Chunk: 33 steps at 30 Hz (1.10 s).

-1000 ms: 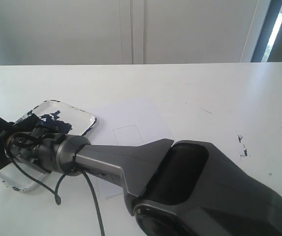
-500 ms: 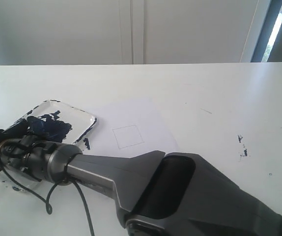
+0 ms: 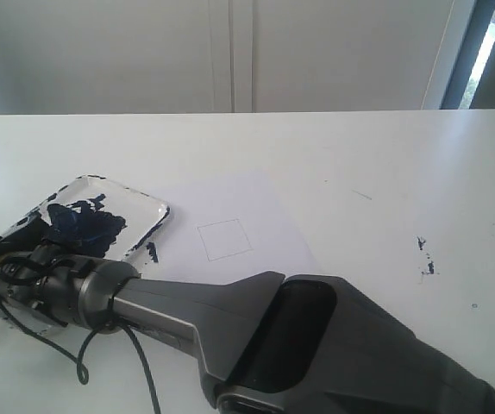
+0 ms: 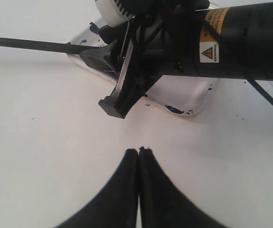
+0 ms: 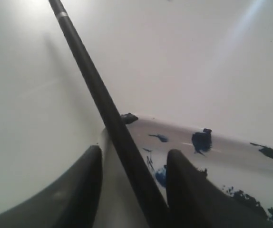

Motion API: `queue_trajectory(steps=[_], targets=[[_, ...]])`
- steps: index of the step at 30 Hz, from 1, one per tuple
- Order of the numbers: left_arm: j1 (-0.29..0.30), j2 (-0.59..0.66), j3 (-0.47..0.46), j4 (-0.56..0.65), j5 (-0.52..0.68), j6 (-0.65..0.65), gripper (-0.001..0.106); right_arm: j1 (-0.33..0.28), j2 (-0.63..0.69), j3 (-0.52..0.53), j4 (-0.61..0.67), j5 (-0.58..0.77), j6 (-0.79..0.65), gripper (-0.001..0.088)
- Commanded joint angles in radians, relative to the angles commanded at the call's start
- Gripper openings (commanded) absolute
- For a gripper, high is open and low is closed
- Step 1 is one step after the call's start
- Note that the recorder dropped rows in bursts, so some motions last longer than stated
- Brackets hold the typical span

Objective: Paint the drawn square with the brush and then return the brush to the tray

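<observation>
The tray (image 3: 158,210), white and smeared with dark blue paint, lies at the table's left. Beside it on the paper (image 3: 260,203) is the drawn square (image 3: 224,239), its inside white. My right arm reaches across to the tray's near left end. In the right wrist view the right gripper (image 5: 135,152) stands open over the tray (image 5: 241,159). The black brush (image 5: 109,111) runs between its fingers, close to one, with a gap to the other. The brush tip is hidden. My left gripper (image 4: 139,150) is shut and empty above the table, facing the tray (image 4: 196,102) and the brush (image 4: 32,43).
The right arm's big grey links (image 3: 316,345) fill the lower part of the exterior view, with black cable loops (image 3: 84,366) hanging beneath. Dark paint specks (image 3: 426,256) mark the table at the right. A pale wall stands behind the table's far edge.
My right arm has swung left and lower in the exterior view. It has uncovered more of the tray's blue blotch and the drawn square. The paper has not moved.
</observation>
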Motion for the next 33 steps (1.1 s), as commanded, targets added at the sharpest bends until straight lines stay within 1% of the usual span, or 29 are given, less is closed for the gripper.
queue_trajectory(steps=[5,8,18,33], targets=[[0.0,0.0,0.0,0.0,0.0,0.0,0.005,0.0,0.0,0.0,0.021,-0.007,0.0,0.024],[0.0,0.0,0.0,0.0,0.0,0.0,0.005,0.0,0.0,0.0,0.025,-0.017,0.0,0.0188],[0.0,0.0,0.0,0.0,0.0,0.0,0.005,0.0,-0.007,0.0,0.127,-0.052,0.0,0.0001],[0.0,0.0,0.0,0.0,0.0,0.0,0.005,0.0,-0.065,0.0,0.128,-0.054,-0.006,0.0004]])
